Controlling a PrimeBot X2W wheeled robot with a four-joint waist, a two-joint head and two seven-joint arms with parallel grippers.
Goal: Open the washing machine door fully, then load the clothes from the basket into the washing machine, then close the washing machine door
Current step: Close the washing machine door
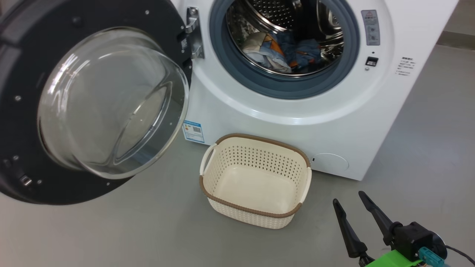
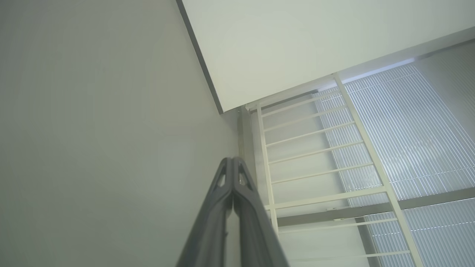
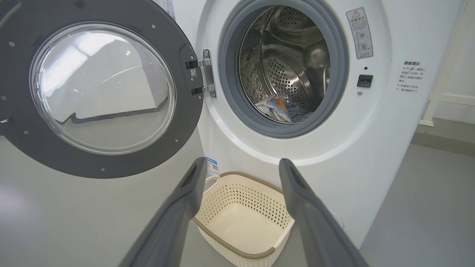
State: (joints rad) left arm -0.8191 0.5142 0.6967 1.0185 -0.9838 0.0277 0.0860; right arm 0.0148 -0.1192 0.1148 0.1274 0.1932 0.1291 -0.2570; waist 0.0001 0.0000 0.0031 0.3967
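The washing machine (image 1: 334,122) (image 3: 371,148) stands ahead with its door (image 1: 92,100) (image 3: 96,85) swung wide open to the left on its hinge. The clothes (image 1: 282,52) (image 3: 280,109), blue and cream cloth, lie at the bottom of the steel drum. The basket (image 1: 256,181) (image 3: 245,218) sits on the floor in front of the machine with nothing in it. My right gripper (image 1: 349,198) (image 3: 243,167) is open and holds nothing, low at the right, back from the basket. My left gripper (image 2: 232,160) is shut, fingers pressed together, pointing at a pale wall.
Grey floor (image 1: 111,230) spreads around the basket and to the right of the machine. The open door overhangs the floor at the left. In the left wrist view a white railing (image 2: 315,155) stands before ribbed window panels.
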